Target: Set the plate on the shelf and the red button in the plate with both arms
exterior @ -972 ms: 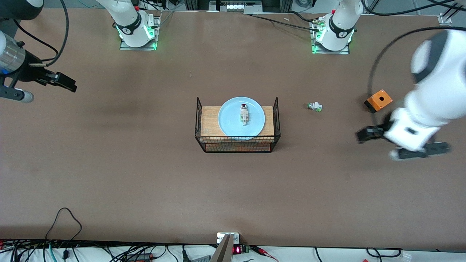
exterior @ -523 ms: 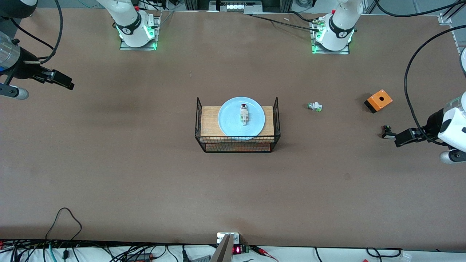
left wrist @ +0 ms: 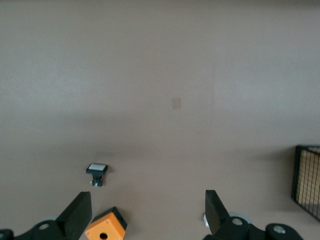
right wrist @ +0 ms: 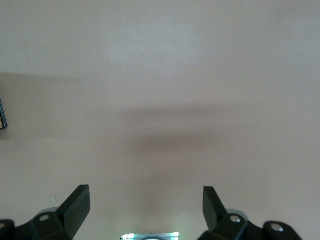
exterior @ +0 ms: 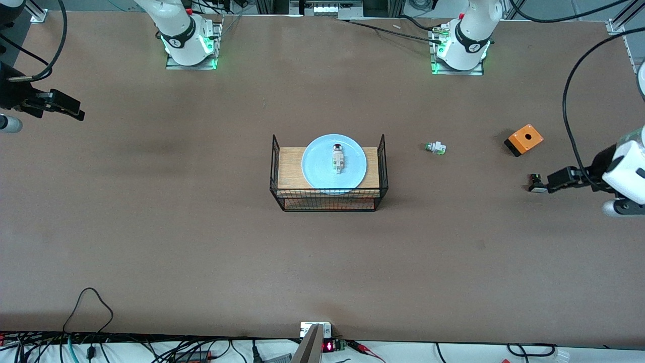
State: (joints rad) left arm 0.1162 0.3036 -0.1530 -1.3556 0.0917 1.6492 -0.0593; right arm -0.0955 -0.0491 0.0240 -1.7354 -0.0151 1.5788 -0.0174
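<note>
The pale blue plate [exterior: 317, 170] rests on the wooden top of a black wire rack [exterior: 328, 200] in the middle of the table. The red button [exterior: 337, 157] lies on its side on the plate, dark red cap toward the robots' bases. My left gripper [exterior: 557, 180] is open and empty over the table at the left arm's end, its fingers [left wrist: 76, 215] spread above an orange box. My right gripper [exterior: 68, 106] is open and empty over bare table at the right arm's end, also seen in the right wrist view [right wrist: 145, 207].
A white switch with a green cap [exterior: 435, 147] lies between the rack and an orange box [exterior: 524, 139]. A black button with a white face [exterior: 537, 183] lies beside the left gripper. The left wrist view shows the box [left wrist: 105, 231], the black button [left wrist: 97, 171] and the rack's edge [left wrist: 306, 175].
The left arm has swung away from the rack toward its end of the table, uncovering the black button. The right gripper has drawn back toward the table's edge. Plate and red button have not moved.
</note>
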